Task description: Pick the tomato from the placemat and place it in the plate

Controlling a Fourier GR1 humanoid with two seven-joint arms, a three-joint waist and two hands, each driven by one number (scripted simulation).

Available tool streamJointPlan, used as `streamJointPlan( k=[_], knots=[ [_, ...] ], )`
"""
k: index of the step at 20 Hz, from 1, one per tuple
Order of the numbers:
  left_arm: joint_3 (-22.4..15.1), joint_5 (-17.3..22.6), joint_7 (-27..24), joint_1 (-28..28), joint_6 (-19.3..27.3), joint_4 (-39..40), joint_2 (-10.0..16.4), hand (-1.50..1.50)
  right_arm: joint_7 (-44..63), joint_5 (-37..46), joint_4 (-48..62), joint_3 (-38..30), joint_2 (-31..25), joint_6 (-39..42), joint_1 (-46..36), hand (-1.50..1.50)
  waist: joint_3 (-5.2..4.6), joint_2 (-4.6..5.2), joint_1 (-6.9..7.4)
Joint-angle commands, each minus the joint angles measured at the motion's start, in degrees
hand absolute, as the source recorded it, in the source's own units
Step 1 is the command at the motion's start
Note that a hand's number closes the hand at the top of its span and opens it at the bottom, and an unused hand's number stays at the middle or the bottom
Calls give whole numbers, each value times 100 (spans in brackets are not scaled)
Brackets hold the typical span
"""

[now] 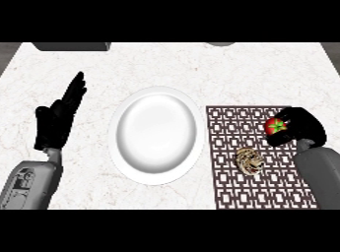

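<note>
Placemat (230, 187): right of frame, just beside plate (158, 133)
Right hand (300, 127): fingers curled round tomato (274, 126), over placemat's upper right
Left hand (58, 120): open, resting, left of frame
Risk: tomato may slip in carry or land on rim; brown lump (250, 160) lies near path

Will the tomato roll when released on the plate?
Probably yes: the tomato looks round and smooth, so it may roll. The plate looks dished, so it would likely stay inside. It seems small in the right hand, so probably light.
</note>
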Motion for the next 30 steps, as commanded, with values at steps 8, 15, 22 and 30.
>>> streamJointPlan(
  k=[8,15,22,30],
  knots=[
    [120,-12,-7,307,-42,-146,-49,0,-1256,690,-1683,893,-310,-42,1183,150,16,-40,-148],
    [145,-59,-151,592,36,-222,-80,0,-1937,1133,-3754,946,-693,-1226,1885,150,22,-51,-186],
    [168,30,79,372,-178,-403,34,0,-2002,1098,-5476,1260,-535,-1032,1993,150,25,-11,-37],
    [6,-118,514,7,-95,-518,-170,0,-886,1156,-5139,2101,815,96,583,150,23,16,60]
  ],
)
